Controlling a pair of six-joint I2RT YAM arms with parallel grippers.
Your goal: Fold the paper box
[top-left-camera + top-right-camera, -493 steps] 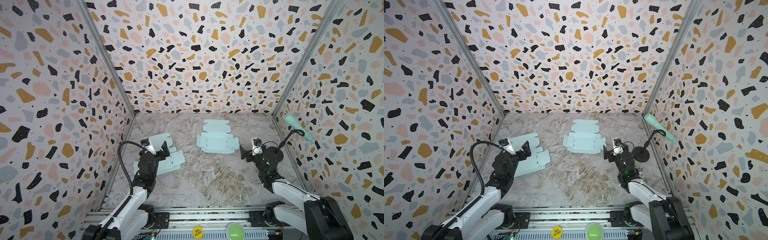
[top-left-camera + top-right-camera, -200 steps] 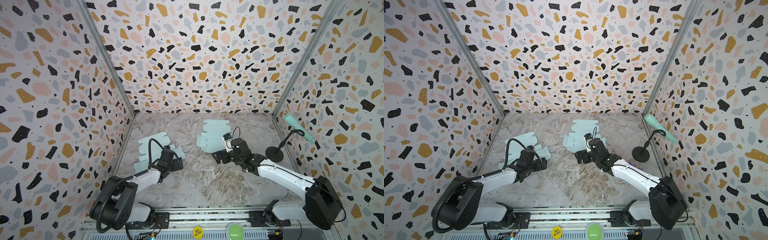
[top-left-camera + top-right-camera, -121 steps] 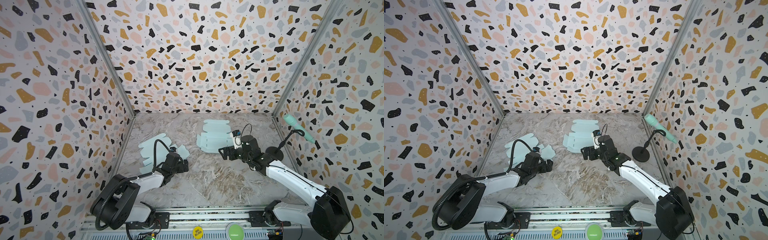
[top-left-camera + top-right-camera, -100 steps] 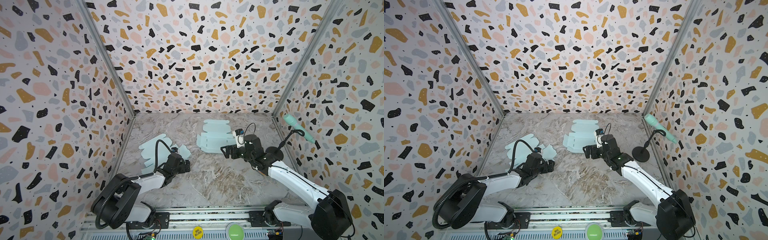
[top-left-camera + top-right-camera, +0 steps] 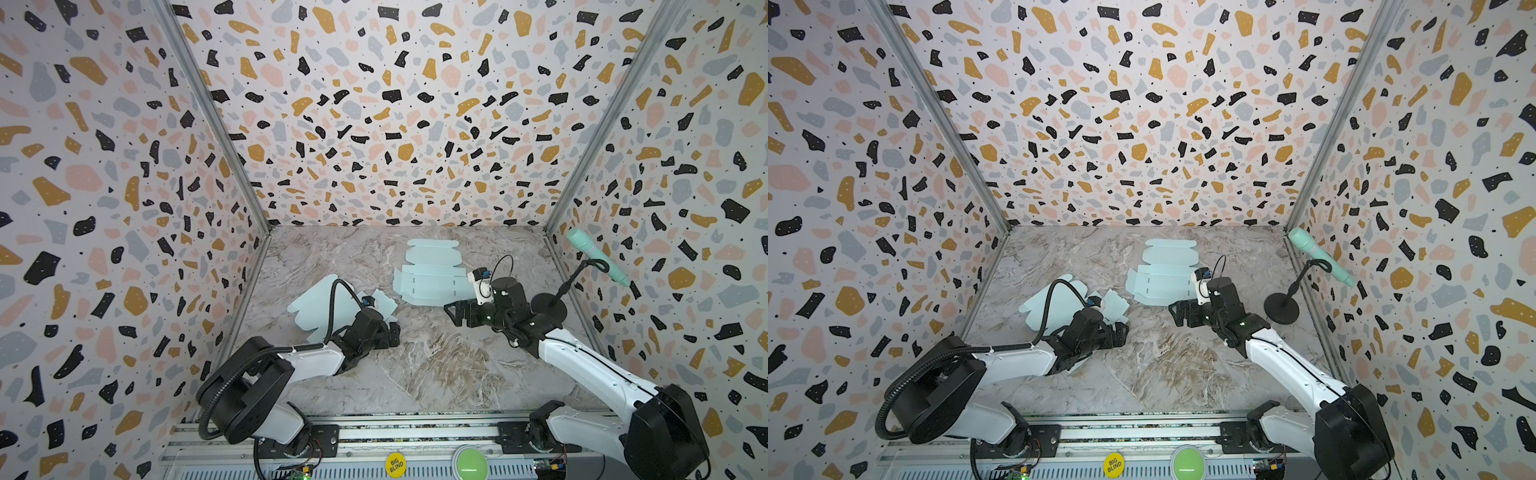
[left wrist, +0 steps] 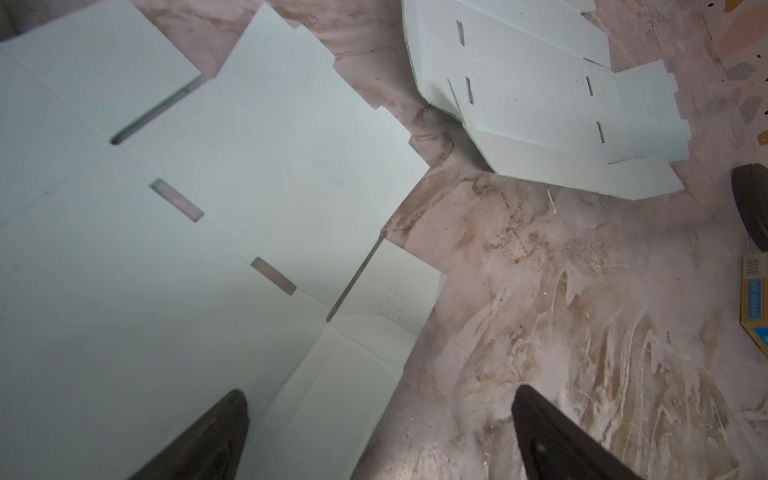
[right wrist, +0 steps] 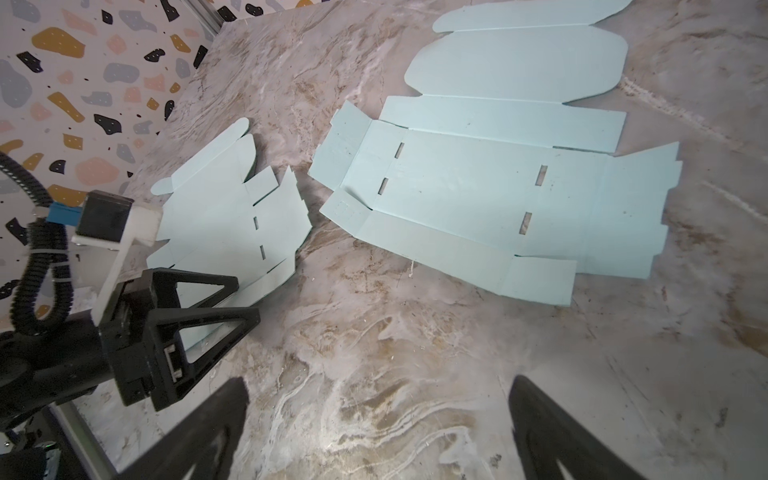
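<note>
Two flat pale-blue paper box blanks lie on the marble floor. One blank (image 5: 316, 303) (image 5: 1050, 307) is at the left, the other (image 5: 430, 274) (image 5: 1163, 274) is at the back centre. My left gripper (image 5: 392, 330) (image 5: 1121, 332) is open, low at the left blank's front-right corner. In the left wrist view, one finger of that gripper (image 6: 380, 390) is over the blank (image 6: 208, 249) and the other is over bare floor. My right gripper (image 5: 455, 313) (image 5: 1179, 313) (image 7: 378, 380) is open over bare floor, just in front of the centre blank (image 7: 478, 195), and holds nothing.
A mint microphone (image 5: 594, 257) on a black stand with a round base (image 5: 548, 305) stands by the right wall. Terrazzo-patterned walls close the left, back and right. A yellow button (image 5: 395, 464) and a green button (image 5: 469, 463) sit on the front rail.
My left gripper has come down and moved rightward, and the left blank has shifted right with it. My right gripper has moved to the left, to the centre blank's right front. Both stay open.
</note>
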